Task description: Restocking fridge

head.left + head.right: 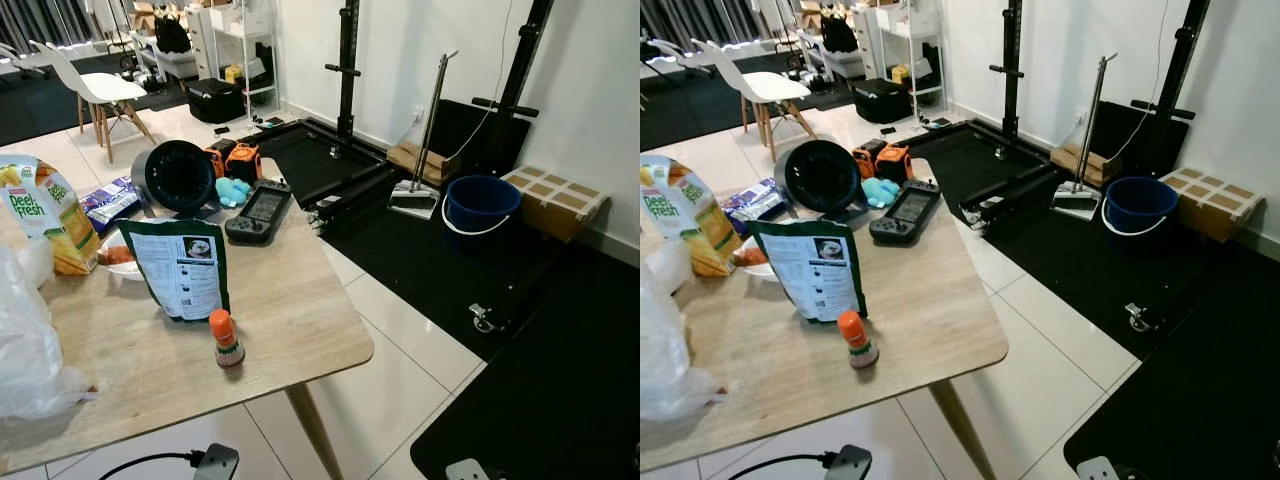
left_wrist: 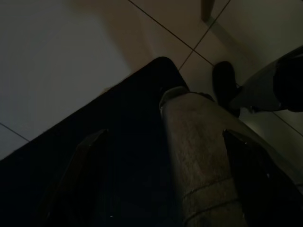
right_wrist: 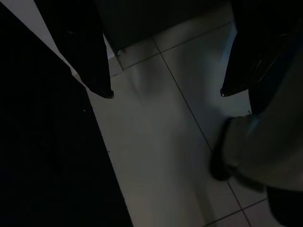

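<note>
Your left gripper and right gripper both hang spread and empty over the floor, so the groceries, juice carton included, sit on the table well above and ahead of them.

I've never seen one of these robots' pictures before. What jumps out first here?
A cluttered wooden table on the left: a small orange-capped bottle stands near its front edge, just in front of an upright green pouch. A bright blue bucket sits on the black mat to the right, beside a cardboard box.
</note>
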